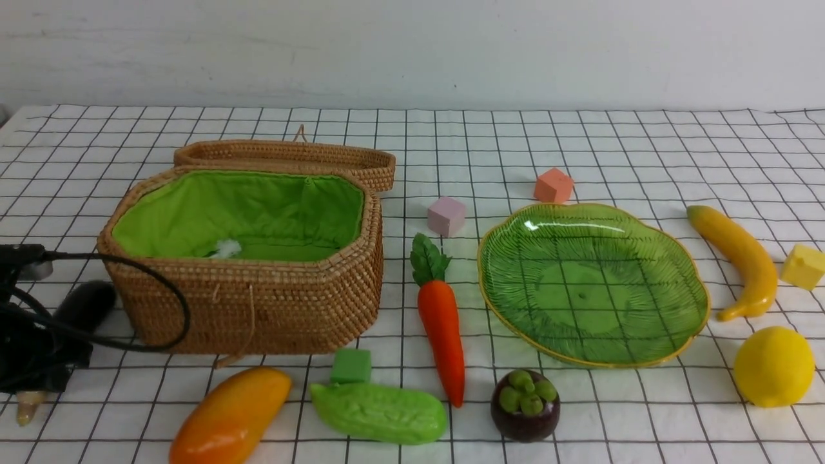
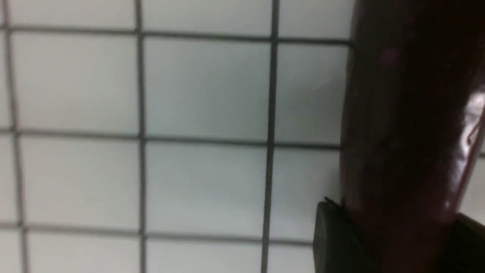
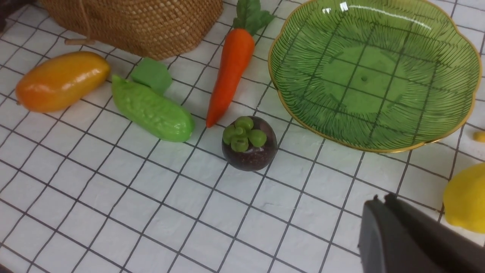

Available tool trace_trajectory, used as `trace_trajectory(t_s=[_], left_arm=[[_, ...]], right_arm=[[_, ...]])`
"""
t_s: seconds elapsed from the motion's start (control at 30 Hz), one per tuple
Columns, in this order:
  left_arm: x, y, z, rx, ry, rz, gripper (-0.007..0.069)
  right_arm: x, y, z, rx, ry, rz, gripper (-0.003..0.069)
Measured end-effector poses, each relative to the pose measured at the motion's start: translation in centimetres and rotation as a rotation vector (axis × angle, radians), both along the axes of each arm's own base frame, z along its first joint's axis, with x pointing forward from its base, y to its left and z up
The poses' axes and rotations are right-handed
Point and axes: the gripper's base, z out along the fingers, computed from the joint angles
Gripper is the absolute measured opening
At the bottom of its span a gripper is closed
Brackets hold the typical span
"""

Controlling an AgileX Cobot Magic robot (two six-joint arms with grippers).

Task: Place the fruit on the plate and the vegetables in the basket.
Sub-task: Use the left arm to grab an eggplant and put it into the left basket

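Nothing sorted yet. Plate (image 1: 593,283) bare, ahead of clenched, empty right tool (image 3: 382,204). Basket (image 1: 258,309), right of left tool (image 2: 396,242), unfilled. Eggplant (image 2: 398,113) between left tool's fingers (image 2: 333,242); grip unclear. Mango (image 1: 232,415), gourd (image 1: 380,412), carrot (image 1: 441,341), mangosteen (image 1: 525,412), banana (image 1: 741,258), lemon (image 1: 773,366) loose on worktop (image 1: 644,148).

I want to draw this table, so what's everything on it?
basket: one, tan wicker with green lining, lid open, left side
plate: one, green glass, empty, right of centre
eggplant: one, dark purple, left of basket
carrot: one, orange, between basket and plate
gourd: one, light green, front of basket
mango: one, orange-yellow, front left
mangosteen: one, dark purple, front of plate
banana: one, yellow, right of plate
lemon: one, yellow, front right
foam cubes: four, pink, orange, yellow, green, scattered
left gripper: one, black, around eggplant
right gripper: one, black, shut, near lemon
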Motion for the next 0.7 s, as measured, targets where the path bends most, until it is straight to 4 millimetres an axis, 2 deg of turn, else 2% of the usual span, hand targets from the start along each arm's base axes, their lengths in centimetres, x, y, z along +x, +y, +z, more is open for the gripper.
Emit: trace_trajectory(t_s=[0.03, 0.1, 0.13, 0.17, 0.27, 0.37, 0.4, 0.43, 0.47, 0.5, 0.6, 0.67, 0.7], left_arm=[[-0.2, 0.0, 0.8, 0.006, -0.014, 0.02, 0.0261], [-0.9, 0.2, 4.2, 0.049, -0.099, 0.056, 0.0261], [-1.0, 0.1, 4.6, 0.054, -0.108, 0.055, 0.0261], [-1.4, -0.2, 7.2, 0.096, -0.182, 0.033, 0.0261], [-1.9, -3.2, 12.7, 0.246, -0.325, -0.225, 0.0261], [-1.6, -7.8, 16.2, 0.409, -0.383, -0.617, 0.0261], [-1.4, -8.8, 16.5, 0.427, -0.381, -0.687, 0.0261], [-1.4, -8.8, 16.7, 0.436, -0.381, -0.698, 0.0261], [-0.7, -10.4, 17.1, 0.466, -0.364, -0.819, 0.0261], [0.0, -11.0, 17.0, 0.476, -0.341, -0.872, 0.0261], [1.6, -11.7, 16.5, 0.488, -0.281, -0.95, 0.0261], [3.8, -12.1, 14.8, 0.497, -0.212, -1.02, 0.0261], [3.9, -12.1, 14.6, 0.495, -0.206, -1.022, 0.0261]], right_arm=[[0.0, 0.0, 0.0, -0.001, 0.0, 0.0, 0.0003], [0.0, 0.0, 0.0, -0.001, 0.0, 0.0, 0.0003], [0.0, 0.0, 0.0, -0.001, 0.0, 0.0, 0.0003], [0.0, 0.0, 0.0, 0.0, 0.0, 0.0, 0.0003], [0.0, 0.1, 0.0, 0.011, 0.003, 0.003, 0.0006], [0.0, 0.1, 0.0, 0.019, 0.005, 0.005, 0.0006], [0.0, 0.1, 0.0, 0.02, 0.005, 0.005, 0.0006], [-0.1, 0.1, 0.0, 0.021, 0.005, 0.006, 0.0006], [-0.1, 0.2, 0.0, 0.022, 0.007, 0.006, 0.0006], [-0.1, 0.2, 0.1, 0.025, 0.008, 0.007, 0.0007], [-0.1, 0.2, 0.0, 0.03, 0.015, 0.011, 0.0007], [-0.2, 0.3, -0.1, 0.031, 0.031, 0.016, 0.0008], [-0.2, 0.3, -0.1, 0.031, 0.03, 0.016, 0.0008]])
